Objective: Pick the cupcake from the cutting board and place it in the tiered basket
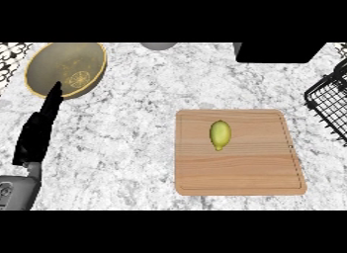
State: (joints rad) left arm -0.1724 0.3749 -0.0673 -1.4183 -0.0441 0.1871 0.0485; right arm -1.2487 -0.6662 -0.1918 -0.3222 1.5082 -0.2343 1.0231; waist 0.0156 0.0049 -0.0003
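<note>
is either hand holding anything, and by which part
Nothing is held: the left hand is open, the yellow-green fruit lies alone on the cutting board, and no right hand shows.

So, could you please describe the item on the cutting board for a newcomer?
Right of the counter's middle lies a wooden cutting board. A yellow-green oval item sits on its upper half. It is the only thing on the board.

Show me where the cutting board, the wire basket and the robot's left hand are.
cutting board [238, 168]: head view, bare wood near its lower edge.
wire basket [335, 106]: head view, black mesh wall at the right.
left hand [39, 129]: head view, its palm, fingers straight.
</note>
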